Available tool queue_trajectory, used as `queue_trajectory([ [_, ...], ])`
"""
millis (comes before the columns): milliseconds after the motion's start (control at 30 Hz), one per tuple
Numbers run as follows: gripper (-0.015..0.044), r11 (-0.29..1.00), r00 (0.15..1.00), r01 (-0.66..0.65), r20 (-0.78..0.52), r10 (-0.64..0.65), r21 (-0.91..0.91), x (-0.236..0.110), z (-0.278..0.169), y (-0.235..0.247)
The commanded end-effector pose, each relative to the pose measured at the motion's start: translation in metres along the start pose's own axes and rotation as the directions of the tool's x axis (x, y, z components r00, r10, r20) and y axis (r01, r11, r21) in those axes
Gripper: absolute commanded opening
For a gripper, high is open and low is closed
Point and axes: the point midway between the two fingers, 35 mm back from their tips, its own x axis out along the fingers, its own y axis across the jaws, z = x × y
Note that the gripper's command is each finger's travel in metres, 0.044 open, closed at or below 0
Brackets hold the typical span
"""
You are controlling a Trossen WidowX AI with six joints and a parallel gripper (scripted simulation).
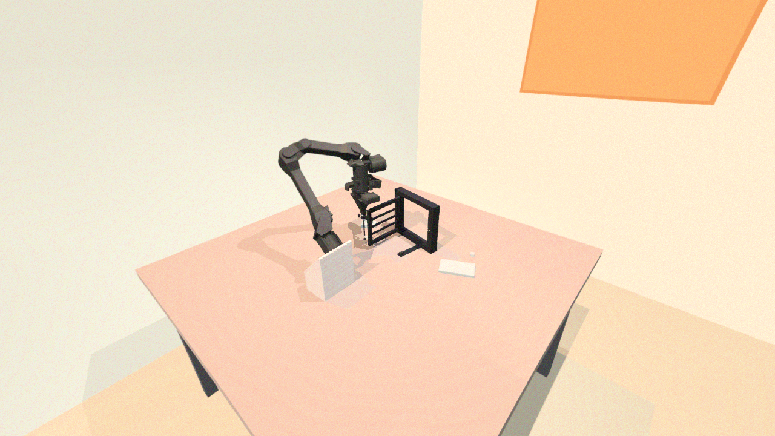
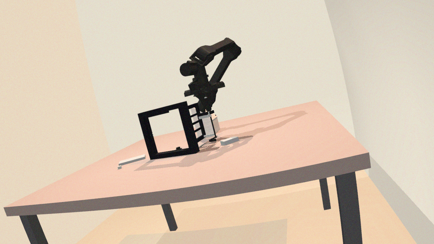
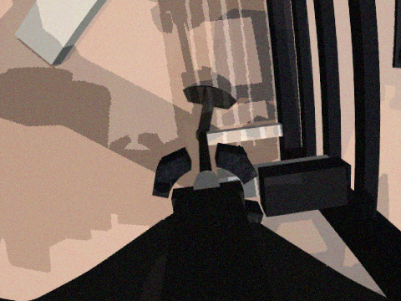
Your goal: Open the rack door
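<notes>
The black rack frame (image 1: 433, 230) (image 2: 190, 133) stands upright on the table. Its barred door (image 1: 370, 230) (image 3: 365, 92) is swung wide open, out from the frame at roughly a right angle or more; the exact angle is hard to tell. The thin dark upright handle (image 2: 213, 127) (image 3: 203, 152) stands beside the door's free edge, joined by pale brackets (image 3: 246, 133). My gripper (image 1: 363, 210) (image 2: 207, 110) (image 3: 210, 234) points straight down and is shut on the top part of the handle. In the wrist view its fingers lie on both sides of the rod; the contact itself is partly hidden.
A pale block (image 2: 229, 140) (image 3: 63, 25) lies near the handle's foot. A white slab (image 1: 456, 267) (image 2: 132, 159) and a small white cube (image 1: 471, 254) (image 2: 119, 167) lie beyond the frame's other side. A dark foot bar (image 1: 408, 251) extends from the frame. The arm's white wedge base (image 1: 336, 270) stands nearby.
</notes>
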Motion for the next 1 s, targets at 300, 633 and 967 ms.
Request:
queue_trajectory([
  [300,0.0009,0.994,1.0,-0.004,0.005,0.004,0.111,-0.001,0.004,0.019],
  [633,0.0061,0.994,1.0,-0.004,0.005,0.004,0.111,-0.001,0.004,0.019],
  [967,0.028,0.994,1.0,-0.004,0.005,0.004,0.111,-0.001,0.004,0.019],
])
